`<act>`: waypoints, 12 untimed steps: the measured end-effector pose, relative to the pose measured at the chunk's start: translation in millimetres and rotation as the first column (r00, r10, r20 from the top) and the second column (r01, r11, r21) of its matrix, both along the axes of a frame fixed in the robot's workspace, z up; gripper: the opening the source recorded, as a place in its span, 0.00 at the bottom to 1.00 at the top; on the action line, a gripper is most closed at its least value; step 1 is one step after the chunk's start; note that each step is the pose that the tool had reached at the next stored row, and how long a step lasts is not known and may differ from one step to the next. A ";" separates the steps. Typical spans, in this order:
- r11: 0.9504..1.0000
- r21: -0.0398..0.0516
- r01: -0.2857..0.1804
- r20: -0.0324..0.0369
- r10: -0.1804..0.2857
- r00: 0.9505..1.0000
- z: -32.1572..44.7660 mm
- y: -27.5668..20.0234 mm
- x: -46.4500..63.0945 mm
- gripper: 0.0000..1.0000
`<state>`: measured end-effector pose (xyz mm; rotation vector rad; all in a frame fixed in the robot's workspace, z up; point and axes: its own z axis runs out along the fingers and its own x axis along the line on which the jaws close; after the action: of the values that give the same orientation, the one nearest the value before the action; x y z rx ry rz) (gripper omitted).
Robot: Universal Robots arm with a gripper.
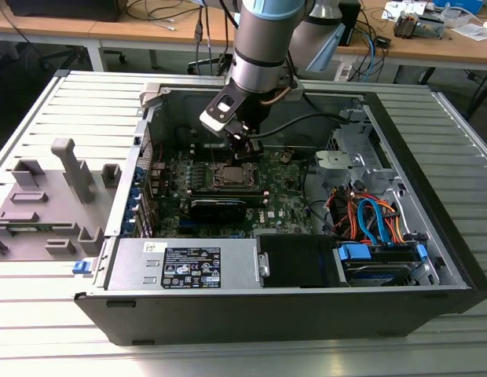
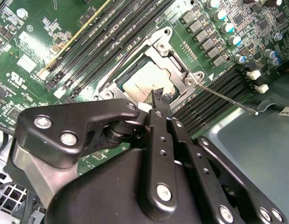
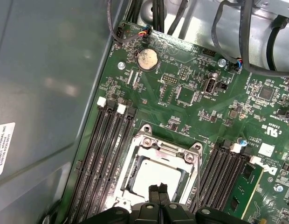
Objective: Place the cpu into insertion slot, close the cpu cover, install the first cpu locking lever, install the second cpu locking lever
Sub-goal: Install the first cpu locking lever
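Observation:
The cpu lies in the insertion slot on the green board, its silver top showing through the cut-out of the cpu cover. The cover lies flat around the chip. In the second wrist view the cpu sits just beyond my fingertip, and the cover frames it. A thin locking lever sticks out sideways from a socket corner over the memory slots, unlatched. My gripper hovers right over the chip's near edge, fingers pressed together with nothing between them; the exterior view shows the gripper just above the socket.
Black memory slots flank the socket on both sides. A coin battery and cables sit beyond it. A black expansion card, the power supply, the drive bay with blue and orange cables and the case walls surround the board.

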<state>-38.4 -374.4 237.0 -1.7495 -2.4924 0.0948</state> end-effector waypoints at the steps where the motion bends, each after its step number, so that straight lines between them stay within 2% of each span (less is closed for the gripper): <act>1: 1.000 0.001 -0.001 0.000 0.001 1.000 0.0 0.0 0.0 0.11; 12: 1.000 0.009 -0.011 0.000 0.011 1.000 0.0 0.0 0.0 0.11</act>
<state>-38.4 -374.4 237.0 -1.7321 -2.4991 0.0843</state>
